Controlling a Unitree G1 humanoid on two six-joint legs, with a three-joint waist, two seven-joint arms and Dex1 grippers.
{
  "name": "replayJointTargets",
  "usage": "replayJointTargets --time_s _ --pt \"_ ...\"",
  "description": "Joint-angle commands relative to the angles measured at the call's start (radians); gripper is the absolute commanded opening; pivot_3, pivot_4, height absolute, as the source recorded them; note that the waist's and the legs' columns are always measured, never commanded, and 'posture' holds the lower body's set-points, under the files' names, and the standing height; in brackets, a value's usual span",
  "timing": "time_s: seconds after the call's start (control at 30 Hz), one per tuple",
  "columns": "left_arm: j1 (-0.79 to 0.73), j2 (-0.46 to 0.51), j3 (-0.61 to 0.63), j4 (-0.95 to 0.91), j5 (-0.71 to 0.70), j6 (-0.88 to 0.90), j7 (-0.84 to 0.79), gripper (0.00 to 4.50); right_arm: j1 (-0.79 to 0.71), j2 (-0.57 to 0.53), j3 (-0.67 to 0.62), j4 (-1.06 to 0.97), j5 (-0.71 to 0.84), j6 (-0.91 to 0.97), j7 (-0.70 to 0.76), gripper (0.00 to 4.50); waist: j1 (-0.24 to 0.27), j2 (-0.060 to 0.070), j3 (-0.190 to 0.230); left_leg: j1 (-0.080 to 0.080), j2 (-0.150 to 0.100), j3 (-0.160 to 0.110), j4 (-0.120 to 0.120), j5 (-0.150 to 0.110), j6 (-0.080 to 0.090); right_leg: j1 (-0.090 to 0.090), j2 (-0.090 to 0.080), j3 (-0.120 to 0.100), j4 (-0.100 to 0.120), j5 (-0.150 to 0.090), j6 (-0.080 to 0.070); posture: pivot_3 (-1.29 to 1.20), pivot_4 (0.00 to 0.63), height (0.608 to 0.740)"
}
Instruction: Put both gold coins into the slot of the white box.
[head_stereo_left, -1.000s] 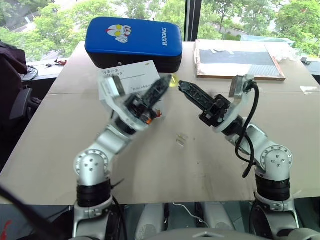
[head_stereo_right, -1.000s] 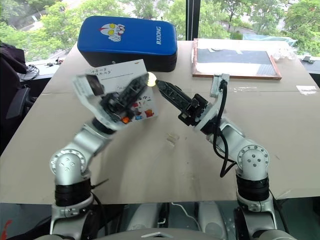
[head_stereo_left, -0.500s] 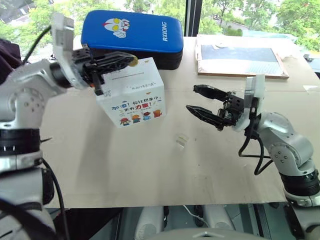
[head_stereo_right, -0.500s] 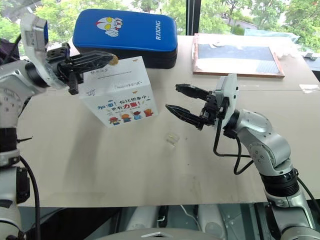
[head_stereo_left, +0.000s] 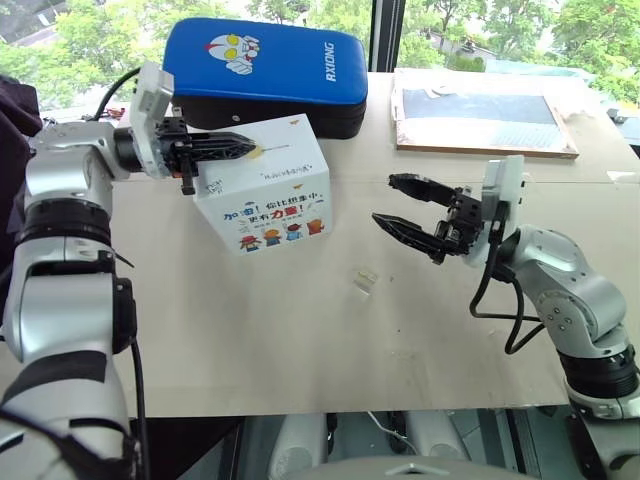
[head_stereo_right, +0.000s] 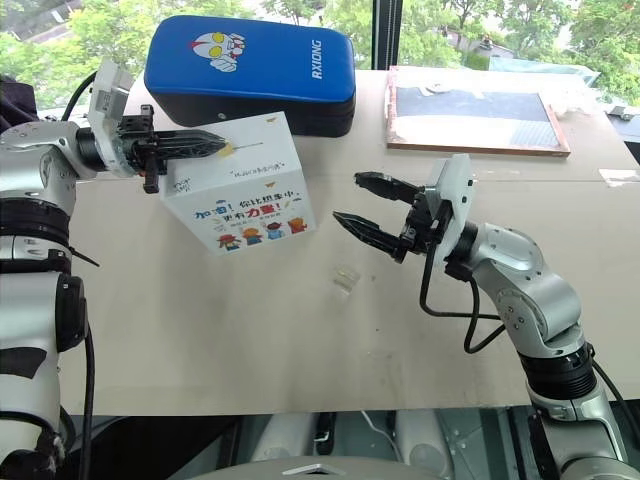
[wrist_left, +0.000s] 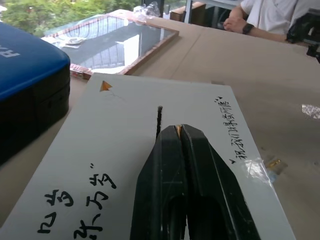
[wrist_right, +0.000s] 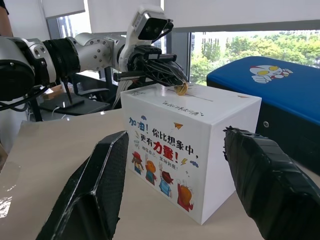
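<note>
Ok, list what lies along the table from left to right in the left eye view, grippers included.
Left gripper pinching a small shiny gold coin → white cardboard box with cartoon figures → small clear plastic piece → open right gripper of two black fingers.

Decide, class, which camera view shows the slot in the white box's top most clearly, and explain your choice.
The left wrist view: the slot runs as a dark slit across the white box, just past the left gripper, shut on a gold coin. In the right wrist view the coin hangs over the box top, the slot hardly readable. The eye views show the top only obliquely.
</note>
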Motion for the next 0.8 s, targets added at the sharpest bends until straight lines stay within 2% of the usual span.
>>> replayJointTargets --time_s 0.03,0.37,0.53,0.67,0.7,0.73,0.77,0.8 --pt "-0.021 -0.011 -0.017 0.1 0.108 -0.111 -0.007 0.0 -0.012 0.006 -0.028 -0.051 0.004 -0.005 -0.007 3.25 0.0 0.0 0.0 0.0 0.0 0.0 0.0 0.0 0.0 0.0 0.0 0.0 0.001 0.0 0.0 0.0 0.15 0.74" --pt "-0.044 -0.033 0.001 0.215 0.244 -0.257 0.042 0.0 -0.026 0.022 -0.032 -0.055 0.013 0.006 -0.02 3.25 -0.002 0.001 -0.001 0.005 0.0 0.001 0.006 0.0 0.0 0.0 0.0 0.001 0.014 0.0 0.0 0.0 0.15 0.74" --pt "-0.047 -0.041 0.022 0.233 0.269 -0.279 0.075 0.0 -0.036 0.022 -0.029 -0.046 0.008 0.01 -0.014 3.25 -0.004 0.001 -0.001 0.005 0.0 0.001 0.008 0.0 0.0 0.0 0.0 0.002 0.016 0.0 0.0 0.0 0.15 0.74" --pt "-0.062 -0.052 0.055 0.235 0.258 -0.265 0.093 1.09 -0.043 0.024 -0.027 -0.042 0.005 0.01 -0.013 3.29 -0.003 0.002 -0.002 0.005 0.0 0.0 0.01 0.0 0.001 0.001 0.0 0.001 0.016 0.0 0.0 0.0 0.15 0.74" --pt "-0.065 -0.058 0.071 0.233 0.253 -0.282 0.124 1.55 -0.043 0.025 -0.028 -0.041 0.006 0.01 -0.014 3.29 -0.003 0.002 -0.002 0.005 0.0 0.001 0.01 0.0 0.001 0.001 0.0 0.001 0.016 0.0 0.0 0.0 0.15 0.74" --pt "-0.074 -0.063 0.091 0.233 0.239 -0.271 0.134 2.21 -0.043 0.026 -0.028 -0.041 0.006 0.01 -0.016 3.29 -0.002 0.002 -0.002 0.004 0.0 0.0 0.01 0.0 0.001 0.001 0.0 0.001 0.016 0.0 0.0 0.0 0.15 0.74" --pt "-0.083 -0.065 0.11 0.231 0.224 -0.257 0.136 2.37 -0.043 0.027 -0.027 -0.04 0.006 0.01 -0.016 3.29 -0.002 0.002 -0.002 0.004 0.0 0.0 0.011 0.0 0.001 0.001 0.0 0.001 0.016 0.0 0.0 0.0 0.15 0.74" --pt "-0.097 -0.067 0.134 0.23 0.206 -0.239 0.144 2.9 -0.041 0.027 -0.026 -0.039 0.003 0.01 -0.015 3.29 0.0 0.002 -0.001 0.004 0.0 0.0 0.011 0.0 0.001 0.001 0.0 0.001 0.016 0.0 0.0 0.0 0.15 0.74"
